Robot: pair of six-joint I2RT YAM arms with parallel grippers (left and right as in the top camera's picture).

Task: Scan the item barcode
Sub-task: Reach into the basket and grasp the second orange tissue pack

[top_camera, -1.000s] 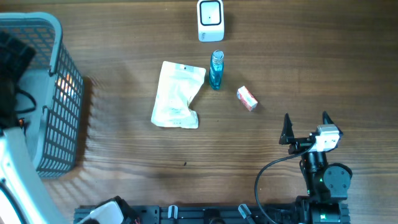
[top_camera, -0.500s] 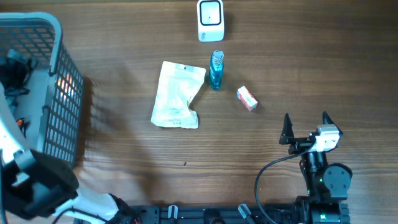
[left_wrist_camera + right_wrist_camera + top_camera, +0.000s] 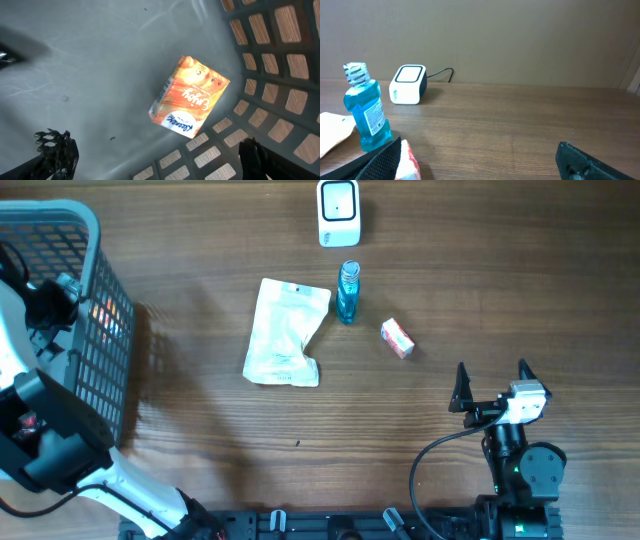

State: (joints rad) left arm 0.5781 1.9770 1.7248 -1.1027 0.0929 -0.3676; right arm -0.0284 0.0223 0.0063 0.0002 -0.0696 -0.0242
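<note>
Clear only in left wrist view: orange glossy tissue pack (image 3: 189, 102), flat rectangle, on smooth grey floor of lattice-walled basket (image 3: 100, 65), just ahead of left end effector (image 3: 152, 152), fingers apart, empty. Right end effector (image 3: 482, 162) spread, empty; translucent blue bottle (image 3: 366, 112) ahead-left, white boxy scanner (image 3: 409, 78) beyond, on wood-grain tabletop (image 3: 520, 125).

Overhead straight down on table (image 3: 200, 440), left wrist close inside basket (image 3: 100, 60), right wrist low, facing scanner (image 3: 409, 79) overhead also shows
</note>
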